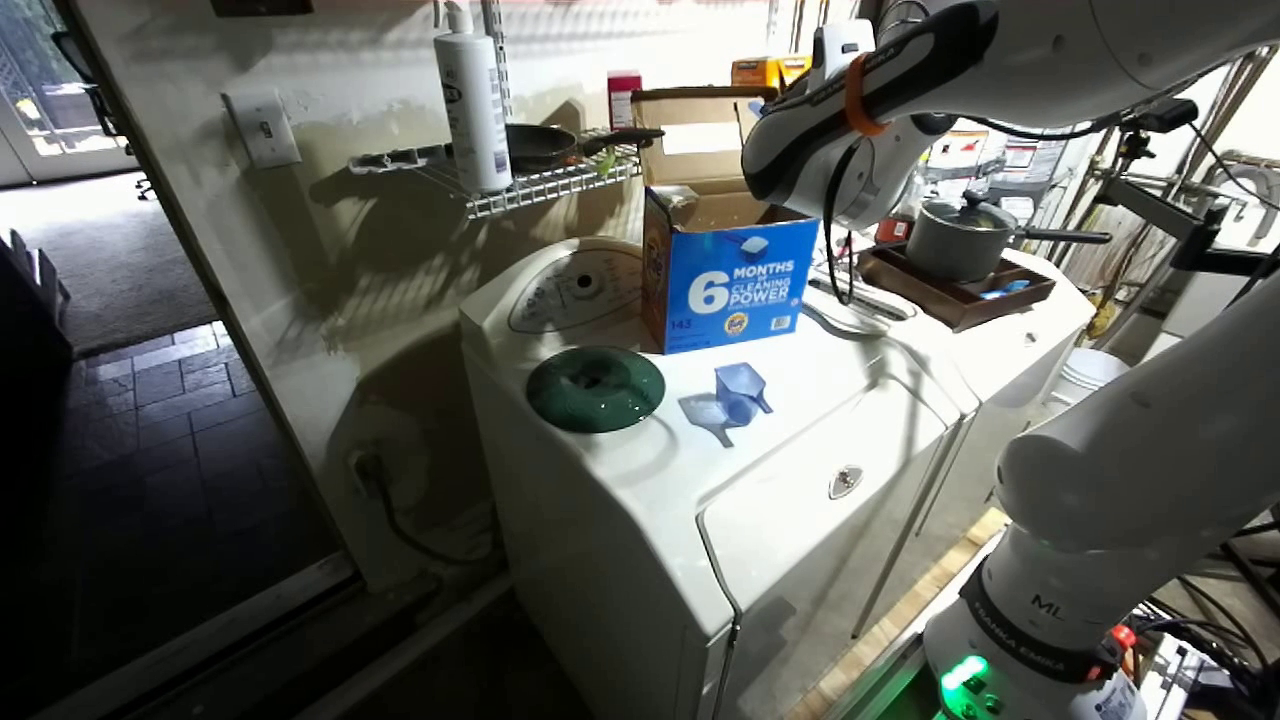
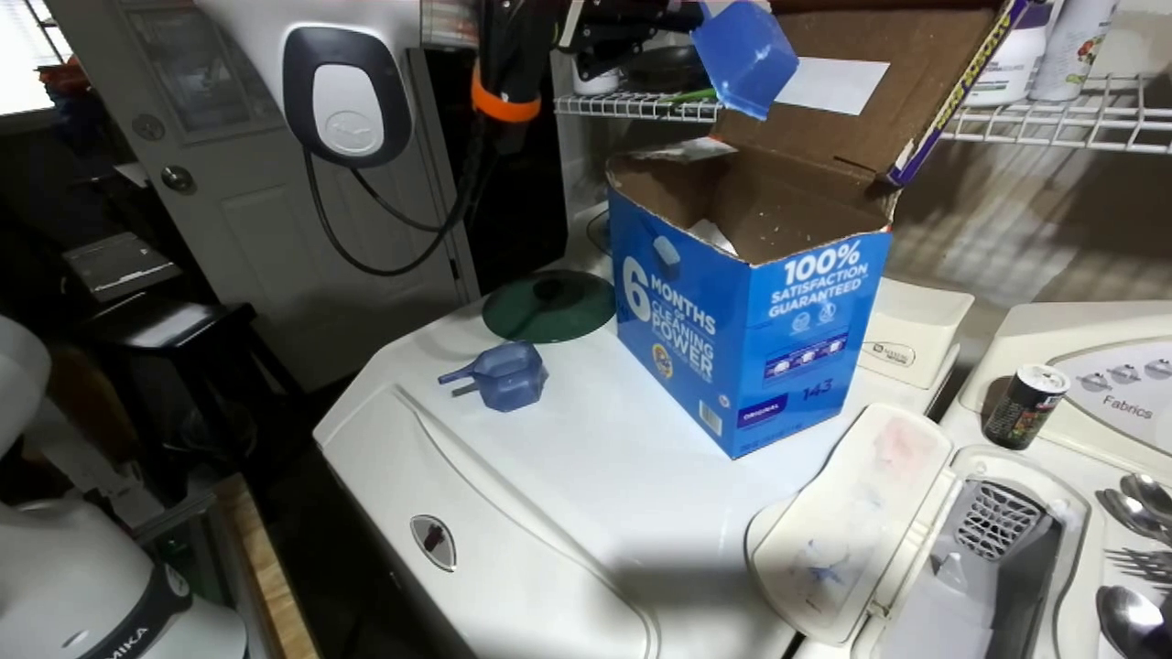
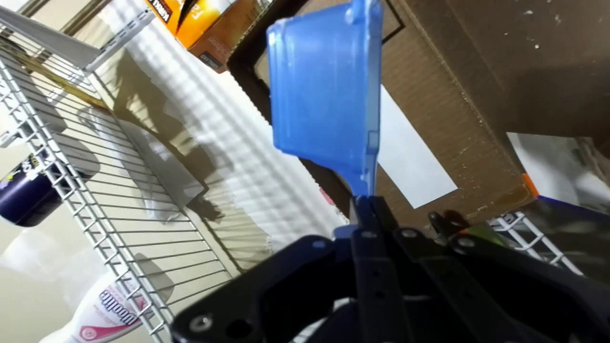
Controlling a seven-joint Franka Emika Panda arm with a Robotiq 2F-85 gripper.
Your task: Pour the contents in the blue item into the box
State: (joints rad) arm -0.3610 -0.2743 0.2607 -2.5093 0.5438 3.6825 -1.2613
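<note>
A light-blue plastic cup (image 3: 319, 85) with a handle is held in my gripper (image 3: 374, 207), which is shut on the handle. In an exterior view the held cup (image 2: 746, 59) is tilted, above the open cardboard box (image 2: 682, 302) and near its raised flap. My gripper also shows there, partly cut off by the top edge (image 2: 698, 16). The inside of the cup is hidden. The box also shows in an exterior view with its blue "6" panel (image 1: 735, 290). A similar blue cup (image 1: 740, 393) lies on the white machine top, also in an exterior view (image 2: 511, 375).
A green round lid (image 1: 596, 390) lies beside the box on the machine (image 2: 586, 476). A wire shelf (image 3: 157, 228) with bottles and a pan (image 1: 540, 147) is on the wall behind. A pot (image 1: 960, 240) stands in a brown tray further along.
</note>
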